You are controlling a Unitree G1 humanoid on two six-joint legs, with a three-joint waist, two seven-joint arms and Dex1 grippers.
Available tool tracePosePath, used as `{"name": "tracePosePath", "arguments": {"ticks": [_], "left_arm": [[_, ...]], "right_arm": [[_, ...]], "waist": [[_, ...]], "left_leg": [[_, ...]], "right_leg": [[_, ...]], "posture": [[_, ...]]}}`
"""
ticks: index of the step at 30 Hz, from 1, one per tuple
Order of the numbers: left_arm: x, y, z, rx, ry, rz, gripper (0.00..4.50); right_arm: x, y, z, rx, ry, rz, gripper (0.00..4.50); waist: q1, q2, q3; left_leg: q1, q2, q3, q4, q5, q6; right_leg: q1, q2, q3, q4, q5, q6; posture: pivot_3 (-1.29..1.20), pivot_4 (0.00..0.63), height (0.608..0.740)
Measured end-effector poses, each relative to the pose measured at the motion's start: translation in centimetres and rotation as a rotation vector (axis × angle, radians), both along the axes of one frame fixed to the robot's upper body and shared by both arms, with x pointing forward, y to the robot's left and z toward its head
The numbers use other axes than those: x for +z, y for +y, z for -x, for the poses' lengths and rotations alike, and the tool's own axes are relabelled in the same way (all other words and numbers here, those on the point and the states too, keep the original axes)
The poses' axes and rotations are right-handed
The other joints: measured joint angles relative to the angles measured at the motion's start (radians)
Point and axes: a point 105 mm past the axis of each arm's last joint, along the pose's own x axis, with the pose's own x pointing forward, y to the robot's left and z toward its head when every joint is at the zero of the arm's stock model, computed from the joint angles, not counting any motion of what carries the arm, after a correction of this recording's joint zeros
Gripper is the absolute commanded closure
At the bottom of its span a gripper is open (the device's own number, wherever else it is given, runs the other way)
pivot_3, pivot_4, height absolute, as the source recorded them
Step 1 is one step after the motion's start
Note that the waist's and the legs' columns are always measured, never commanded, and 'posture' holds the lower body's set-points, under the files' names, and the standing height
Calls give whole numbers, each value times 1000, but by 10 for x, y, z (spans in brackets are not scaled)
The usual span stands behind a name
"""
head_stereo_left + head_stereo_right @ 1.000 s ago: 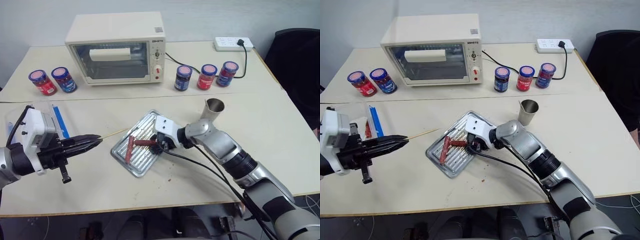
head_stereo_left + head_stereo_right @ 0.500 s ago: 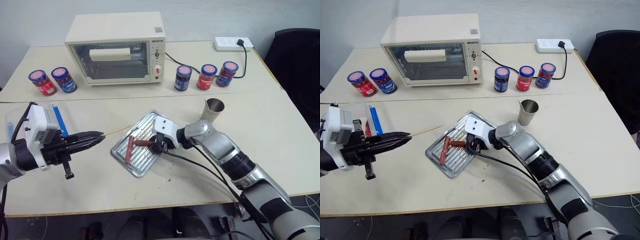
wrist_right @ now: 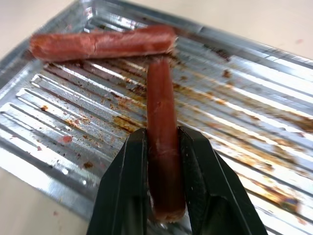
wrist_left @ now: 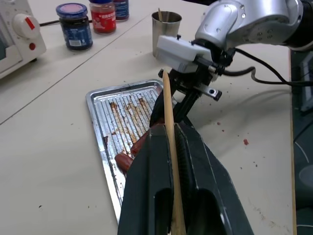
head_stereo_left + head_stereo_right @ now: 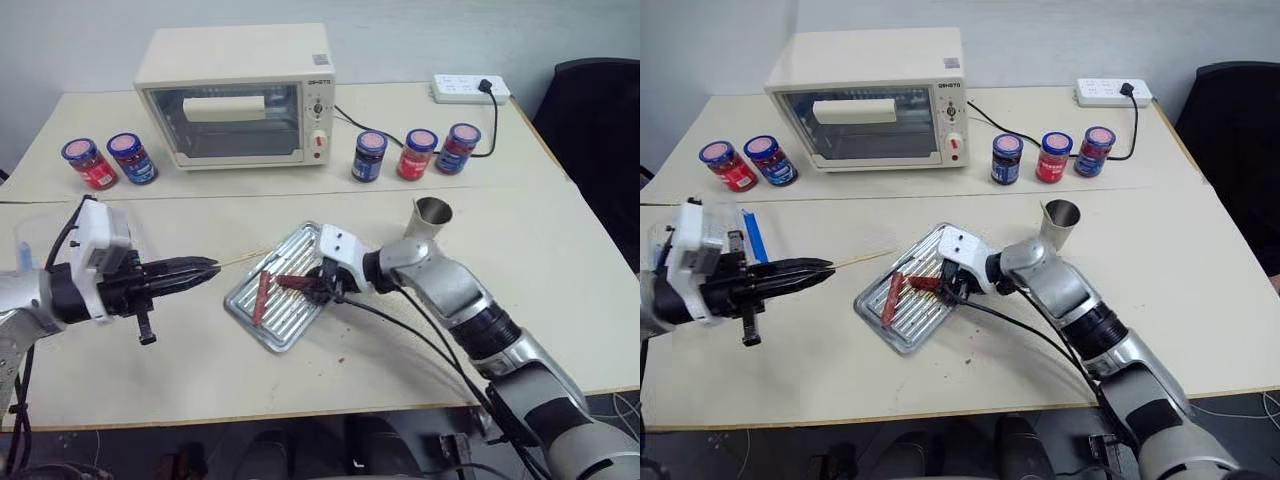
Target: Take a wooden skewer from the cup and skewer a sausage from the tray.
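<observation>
My left gripper (image 5: 207,268) is shut on the wooden skewer (image 5: 241,259), whose free end points toward the tray (image 5: 291,322). In the left wrist view the skewer (image 4: 167,110) runs out between the black fingers (image 4: 146,166) toward the right gripper. My right gripper (image 5: 319,287) is shut on one dark-red sausage (image 3: 160,105), holding it just above the ribbed tray (image 3: 244,122). A second sausage (image 5: 262,297) lies on the tray's left part. The metal cup (image 5: 430,218) stands behind the right arm.
A toaster oven (image 5: 235,95) stands at the back. Two jars (image 5: 108,160) sit at the back left and three jars (image 5: 415,153) at the back right, by a power strip (image 5: 470,88). A clear plastic container (image 5: 30,245) is at the far left.
The right gripper has closed on the sausage and raised it a little off the tray. The left gripper has carried the skewer closer to the tray.
</observation>
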Motion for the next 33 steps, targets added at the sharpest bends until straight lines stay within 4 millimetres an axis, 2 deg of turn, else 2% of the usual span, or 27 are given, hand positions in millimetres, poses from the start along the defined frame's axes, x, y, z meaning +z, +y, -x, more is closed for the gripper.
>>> {"name": "tracePosePath", "arguments": {"ticks": [3, 5, 9, 13, 16, 18, 23, 27, 33], "left_arm": [[6, -9, -12, -82, -7, -8, 4500], [7, -14, -13, -127, -1, -15, 4500], [5, -23, -17, -222, 17, -27, 4500], [4, -26, -26, -251, 11, -41, 4500], [4, -26, -30, -251, 6, -32, 4500], [4, -25, -31, -245, 6, -29, 4500], [1, -9, -34, -148, 3, -12, 4500], [-11, 13, -34, -10, 15, -3, 4500], [-8, 21, -31, 61, -21, -4, 4500]], "right_arm": [[43, -29, 8, 24, -7, -22, 3554], [62, -41, 16, 43, -14, -32, 3554], [64, -61, 38, 88, 54, -2, 3554], [68, -63, 44, 83, 58, -21, 3554], [64, -55, 37, 28, 34, -56, 3554], [57, -48, 32, -3, 31, -76, 3166], [36, -33, -5, -153, -93, -78, 1958], [18, -24, -34, -242, -113, -70, 1958], [10, -11, -46, -239, -110, -92, 1958]], "waist": [[0, 0, 0], [-4, 0, 0], [-9, 0, 0], [-6, 0, 0], [-5, 0, 0], [-4, 0, 0], [-6, 0, 0], [-12, 0, 0], [-10, 0, 0]], "left_leg": [[0, 0, 0, 0, 0, 1], [0, 0, 0, -2, 0, 1], [0, 0, 0, -2, 0, 1], [0, 0, 0, 0, 0, 0], [0, 0, 0, 0, 0, 0], [0, 0, 0, 0, 0, 0], [0, 0, 0, 0, 0, 0], [0, 0, 0, 0, 0, 0], [0, -1, 0, 0, 0, 0]], "right_leg": [[0, 0, 0, 0, 0, 0], [0, 0, 0, 0, 0, 0], [-2, 1, 0, 1, 0, 0], [-2, 1, 1, 1, 0, 0], [-2, 1, 2, 2, 0, 0], [-2, 1, 2, 3, 0, 0], [-2, 1, 2, 3, 0, 0], [-3, 1, 1, 4, 0, 0], [-2, 0, 0, 4, 0, 0]], "posture": [[0, 150, 740], [0, 150, 740], [0, 150, 740], [0, 150, 740], [0, 150, 740], [0, 150, 740], [0, 150, 740], [0, 150, 740], [0, 150, 740]]}}
